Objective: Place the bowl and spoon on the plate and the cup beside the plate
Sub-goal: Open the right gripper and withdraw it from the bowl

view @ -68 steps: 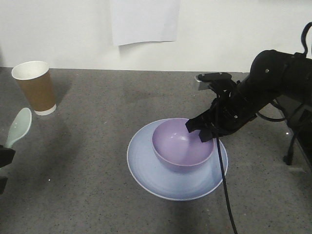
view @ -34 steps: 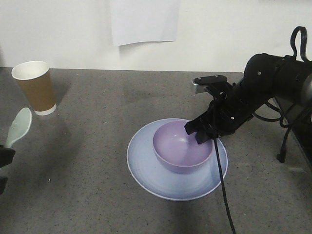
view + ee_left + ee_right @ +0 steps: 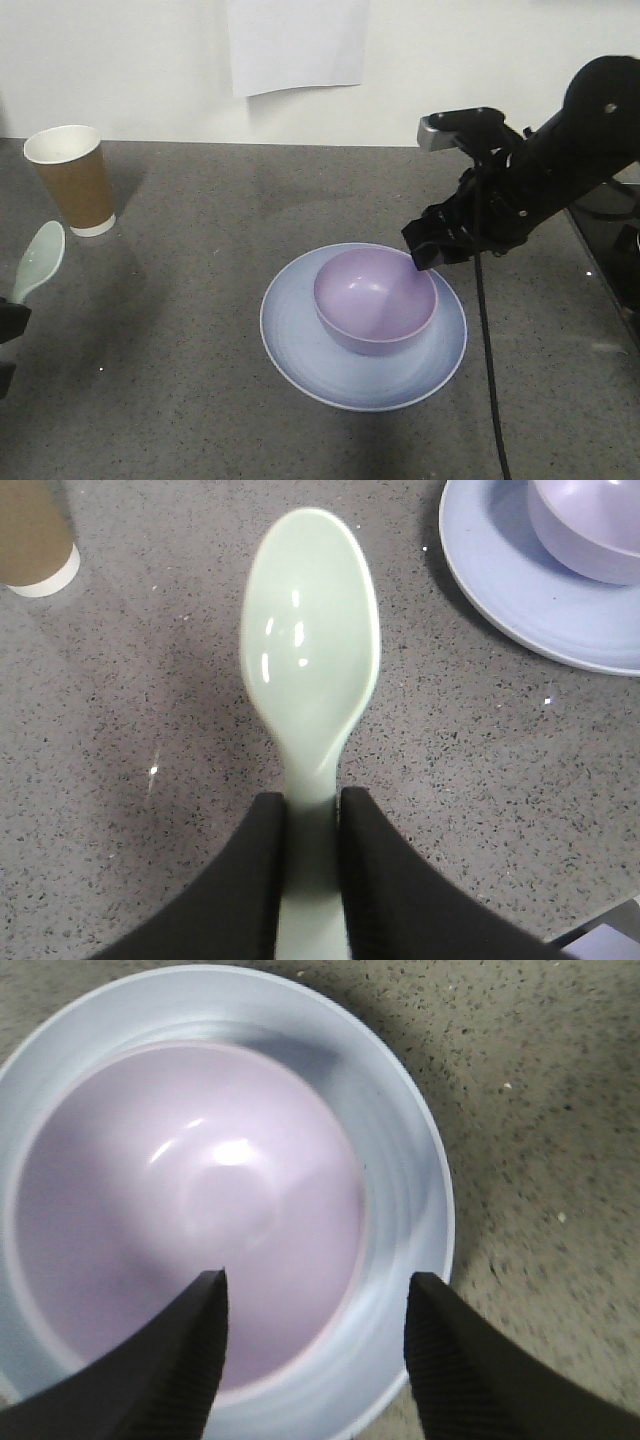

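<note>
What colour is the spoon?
The spoon is pale mint green, clearest in the left wrist view.

**Spoon pinched by its handle above the table**

The left gripper clamps the flat handle of the mint-green spoon between its two black fingers. The oval scoop faces up and points away from the camera. Beneath it lies the grey speckled tabletop. The white base band of the brown cup shows at the upper left corner. At the upper right, the pale blue plate carries the lavender bowl, both partly cut off by the frame.
</note>
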